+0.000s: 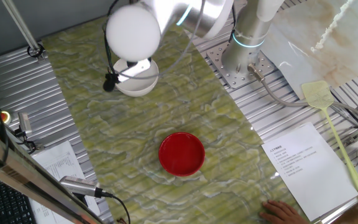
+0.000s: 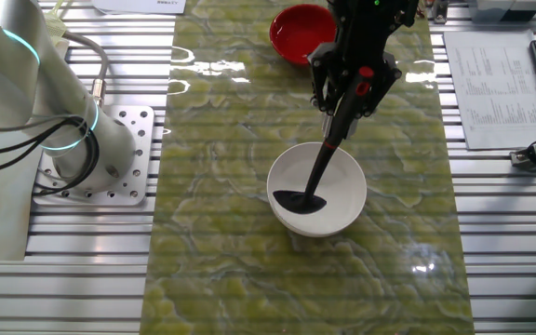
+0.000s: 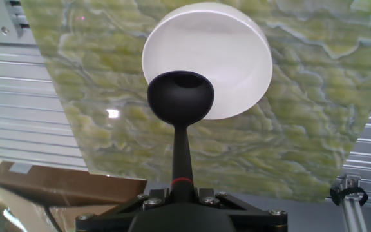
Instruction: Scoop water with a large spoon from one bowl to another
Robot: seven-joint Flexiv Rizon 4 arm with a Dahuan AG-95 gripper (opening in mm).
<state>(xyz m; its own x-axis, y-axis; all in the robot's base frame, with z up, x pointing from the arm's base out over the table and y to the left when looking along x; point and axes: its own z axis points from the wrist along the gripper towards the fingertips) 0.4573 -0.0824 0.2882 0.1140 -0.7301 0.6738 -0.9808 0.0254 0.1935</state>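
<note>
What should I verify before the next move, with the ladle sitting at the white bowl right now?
1. Grip: end effector holds the black ladle by its handle: ok.
2. Scoop position: the scoop is above the white bowl, near its left rim: ok.
3. Water in the scoop: too clear to see: cannot tell.
4. Water level in the white bowl: not visible: cannot tell.
5. Red bowl upright on the green mat, apart from the white bowl: ok.
6. A person's hand rests at the table edge near the paper sheet: not ok.
</note>
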